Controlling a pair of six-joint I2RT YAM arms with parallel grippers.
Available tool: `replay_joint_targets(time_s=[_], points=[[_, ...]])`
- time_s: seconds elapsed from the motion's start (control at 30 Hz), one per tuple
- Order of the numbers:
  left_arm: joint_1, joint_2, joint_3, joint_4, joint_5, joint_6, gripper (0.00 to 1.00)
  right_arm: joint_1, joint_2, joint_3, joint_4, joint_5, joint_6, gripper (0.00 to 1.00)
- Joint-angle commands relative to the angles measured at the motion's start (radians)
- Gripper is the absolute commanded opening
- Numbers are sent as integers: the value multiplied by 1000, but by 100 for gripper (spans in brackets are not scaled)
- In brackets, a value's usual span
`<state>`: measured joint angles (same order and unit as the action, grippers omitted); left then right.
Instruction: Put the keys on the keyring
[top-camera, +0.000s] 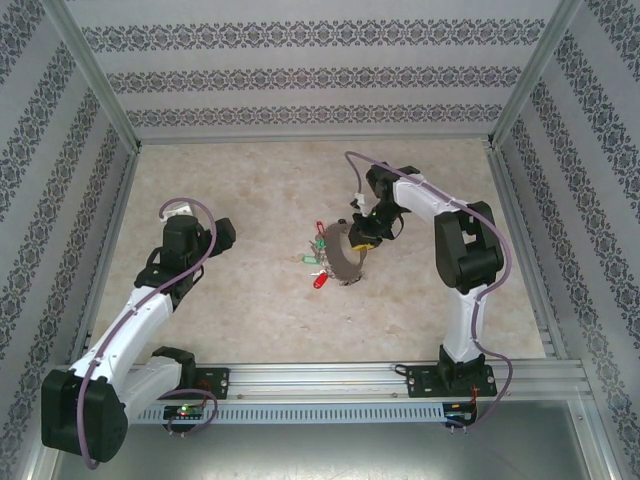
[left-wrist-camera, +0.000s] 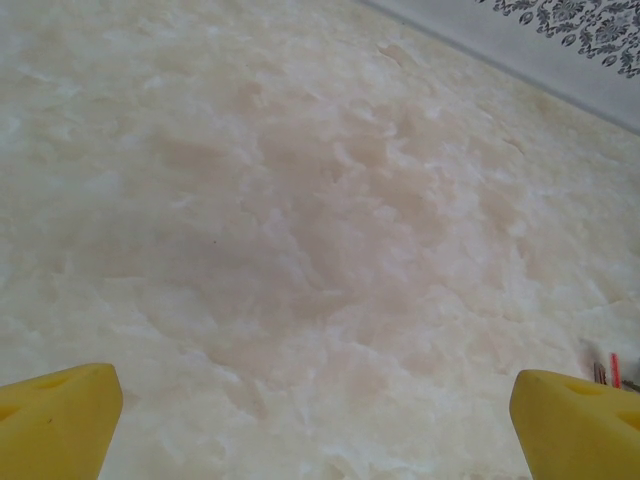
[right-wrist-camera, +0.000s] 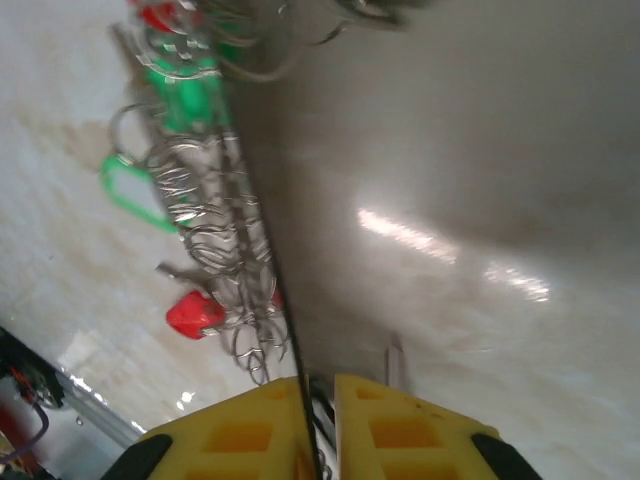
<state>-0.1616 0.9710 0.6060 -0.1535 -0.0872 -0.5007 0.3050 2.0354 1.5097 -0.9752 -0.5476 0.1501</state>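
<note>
Straddling the keyring (top-camera: 345, 262) at its far-right rim, the right gripper (right-wrist-camera: 318, 385) has its fingers nearly together either side of the thin grey wall, likely to steady the loop for threading; whether they pinch it cannot be told. Against the ring's left edge cluster the keys (right-wrist-camera: 192, 315), red and green heads. Well left of the ring hangs the left gripper (left-wrist-camera: 318, 410), fingers wide apart, seemingly waiting.

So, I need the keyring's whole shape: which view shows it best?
Top external: the whole keyring, right gripper at its rim. Right wrist: a blurred close-up of its edge. Left wrist: a red speck, unclear.
</note>
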Motion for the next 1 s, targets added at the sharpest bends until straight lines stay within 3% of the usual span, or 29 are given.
replay_joint_targets(time_s=[0.0, 0.23, 0.37, 0.53, 0.7, 0.73, 0.77, 0.9, 0.97], points=[[13, 14, 7, 9, -11, 47, 100, -33, 13, -27, 30, -12, -15, 21], [13, 118, 94, -86, 0, 85, 100, -83, -58, -99, 98, 62, -3, 39], [16, 138, 102, -81, -14, 91, 100, -108, -139, -157, 154, 98, -4, 41], [29, 139, 133, -92, 35, 182, 100, -109, -337, -268, 315, 105, -15, 49], [39, 106, 176, -123, 104, 338, 100, -110, -598, -408, 508, 196, -12, 53], [39, 95, 181, -132, 112, 366, 100, -112, -651, -444, 555, 222, -9, 63], [39, 80, 180, -136, 112, 382, 100, -112, -720, -496, 617, 262, -4, 97], [39, 1, 74, -40, 129, 460, 100, -128, -961, -724, 834, 439, 13, 98], [39, -30, 5, 29, 78, 458, 100, -134, -1057, -848, 951, 529, -10, 98]])
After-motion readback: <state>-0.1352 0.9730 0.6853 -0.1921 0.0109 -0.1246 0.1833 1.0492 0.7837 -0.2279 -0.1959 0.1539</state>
